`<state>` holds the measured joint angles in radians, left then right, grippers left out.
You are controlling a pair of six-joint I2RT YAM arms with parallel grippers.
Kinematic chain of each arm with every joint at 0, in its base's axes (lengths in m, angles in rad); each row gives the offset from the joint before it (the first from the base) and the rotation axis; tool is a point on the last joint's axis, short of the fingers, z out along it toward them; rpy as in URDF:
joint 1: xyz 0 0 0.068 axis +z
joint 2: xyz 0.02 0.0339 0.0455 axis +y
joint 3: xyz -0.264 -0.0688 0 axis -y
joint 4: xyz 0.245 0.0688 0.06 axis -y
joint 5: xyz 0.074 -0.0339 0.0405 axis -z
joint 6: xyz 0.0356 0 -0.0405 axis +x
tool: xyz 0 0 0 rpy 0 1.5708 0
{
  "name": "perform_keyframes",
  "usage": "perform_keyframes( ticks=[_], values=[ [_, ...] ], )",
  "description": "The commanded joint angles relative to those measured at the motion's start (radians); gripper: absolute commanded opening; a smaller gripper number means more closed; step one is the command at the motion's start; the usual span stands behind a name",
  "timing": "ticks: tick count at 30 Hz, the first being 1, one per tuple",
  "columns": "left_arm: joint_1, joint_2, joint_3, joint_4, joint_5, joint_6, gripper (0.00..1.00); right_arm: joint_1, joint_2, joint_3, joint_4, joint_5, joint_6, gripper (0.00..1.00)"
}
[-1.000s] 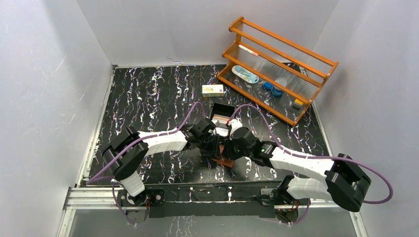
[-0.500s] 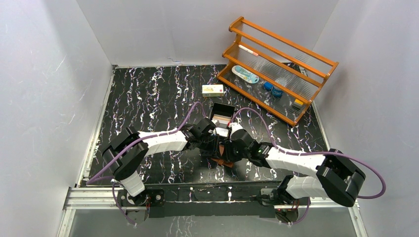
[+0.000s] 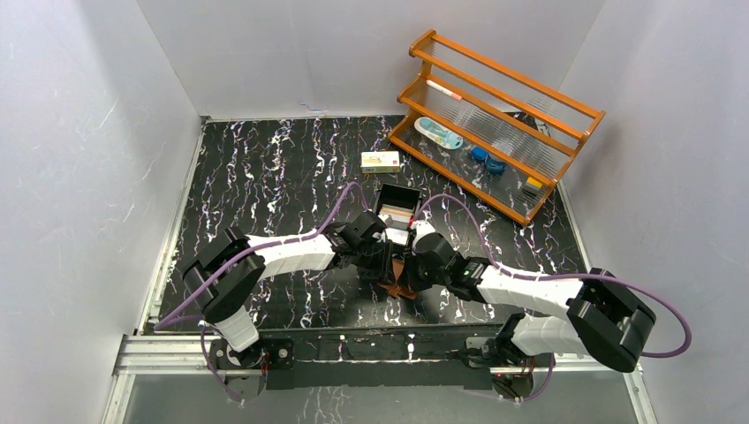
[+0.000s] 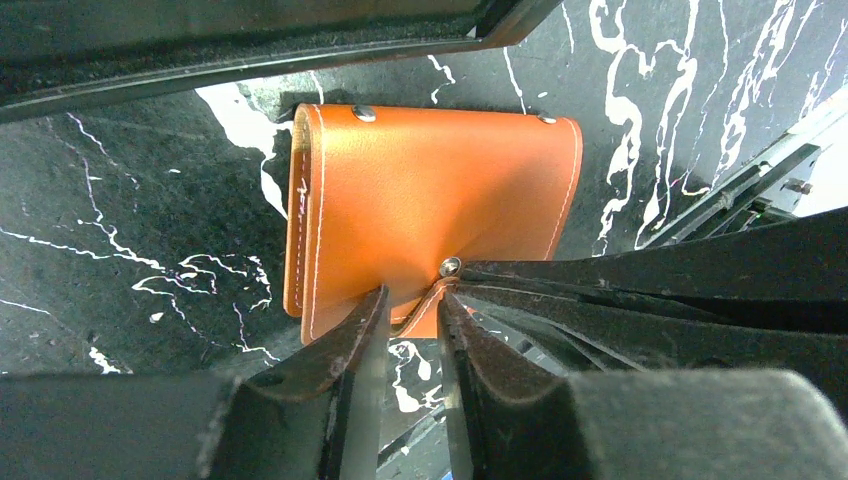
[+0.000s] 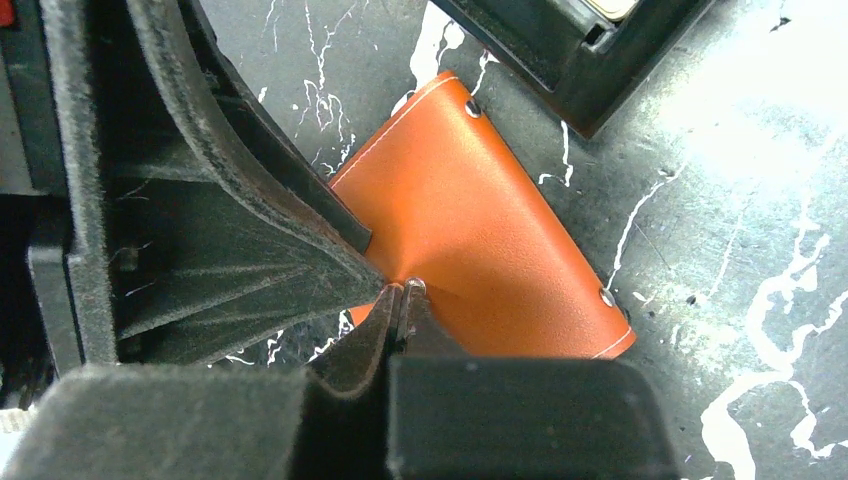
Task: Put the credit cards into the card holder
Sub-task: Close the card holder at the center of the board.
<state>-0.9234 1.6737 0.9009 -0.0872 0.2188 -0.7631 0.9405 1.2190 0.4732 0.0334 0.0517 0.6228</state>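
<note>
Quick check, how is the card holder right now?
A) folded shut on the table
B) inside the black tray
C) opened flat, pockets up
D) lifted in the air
A: the card holder lies folded on the table, only its outer leather showing, outside the tray.

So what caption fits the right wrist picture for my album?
Right gripper, shut, tips at the snap of the brown card holder beside a black tray.

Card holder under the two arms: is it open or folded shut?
Folded shut. The card holder lies flat with only its stitched outer leather showing in both wrist views; no inner pockets or cards are visible.
</note>
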Motion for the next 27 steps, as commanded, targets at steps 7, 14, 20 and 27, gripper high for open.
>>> perform_keyframes(
  ticks=[7, 14, 20, 27],
  values=[
    [-0.014, -0.062, -0.015, -0.155, -0.114, -0.071, 0.28, -0.002, -0.05, 0.015, 0.046, -0.03, -0.132, 0.0],
    [-0.012, -0.071, 0.016, -0.239, -0.21, -0.082, 0.28, -0.002, -0.058, 0.024, 0.066, -0.027, -0.186, 0.0],
    [-0.012, -0.045, 0.019, -0.223, -0.214, -0.063, 0.3, -0.003, -0.048, 0.031, 0.08, -0.028, -0.222, 0.0],
    [-0.011, -0.044, 0.027, -0.208, -0.182, -0.053, 0.3, -0.003, -0.036, 0.025, 0.094, -0.002, -0.25, 0.0]
  ],
)
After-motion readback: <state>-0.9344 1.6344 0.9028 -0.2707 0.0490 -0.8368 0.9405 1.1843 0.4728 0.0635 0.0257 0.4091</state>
